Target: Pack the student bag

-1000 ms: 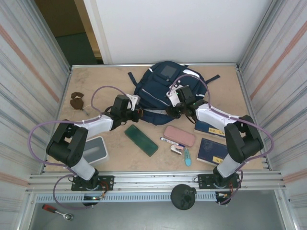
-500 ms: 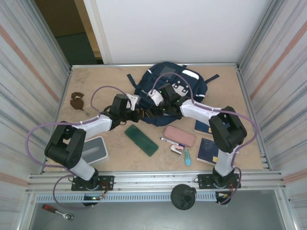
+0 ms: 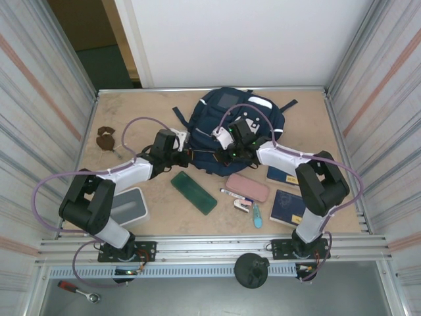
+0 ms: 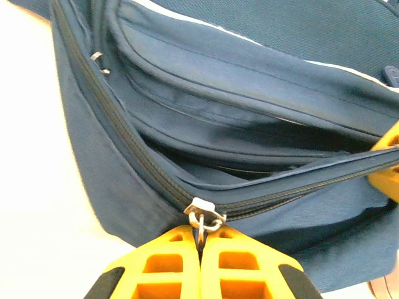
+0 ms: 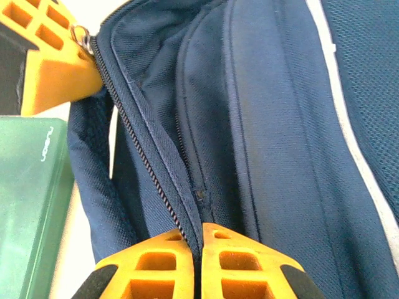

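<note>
A large navy student bag (image 3: 231, 122) lies flat at the back middle of the counter (image 3: 131, 118), its near edge turned toward two robot arms. The left claw (image 4: 201, 235) is clamped tight on the small metal zipper pull (image 4: 204, 217) at the near left end of the bag's opening. The right claw (image 5: 201, 242) is closed as well, pinching the fabric edge beside the zipper teeth a little farther along the same opening. Between them the zipper is parted and the mouth gapes narrowly, showing dark folds; I cannot tell whether anything is inside. The things that seem meant for packing lie out on the counter just in front of the bag: a green case (image 3: 194, 192), a pink pouch (image 3: 247, 187), two dark-blue booklets (image 3: 291, 209), and a marker pen and a couple of other small items (image 3: 245, 203) beside the pouch. A white box (image 3: 128, 205) sits at the near left. To my eye the job is barely begun: the bag is being opened, nothing looks packed, and every item has yet to go in.
</note>
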